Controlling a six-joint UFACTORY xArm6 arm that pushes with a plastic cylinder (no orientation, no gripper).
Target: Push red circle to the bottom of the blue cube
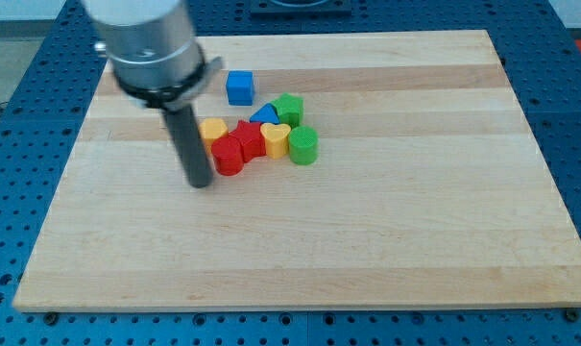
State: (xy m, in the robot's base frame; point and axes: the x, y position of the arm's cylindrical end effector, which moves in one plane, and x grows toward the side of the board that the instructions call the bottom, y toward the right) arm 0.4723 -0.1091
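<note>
The red circle (229, 154) lies at the left end of a tight cluster of blocks near the board's middle. The blue cube (239, 87) stands apart, above the cluster toward the view's top. My tip (201, 183) is on the board just left of and slightly below the red circle, close to it or touching it. The rod rises from there to the arm's grey body at the view's top left.
The cluster holds a red star (250, 137), a yellow block (213, 130), a yellow heart (276, 140), a blue triangle (264, 115), a green star (288, 107) and a green cylinder (303, 146). The wooden board (367, 240) lies on a blue perforated table.
</note>
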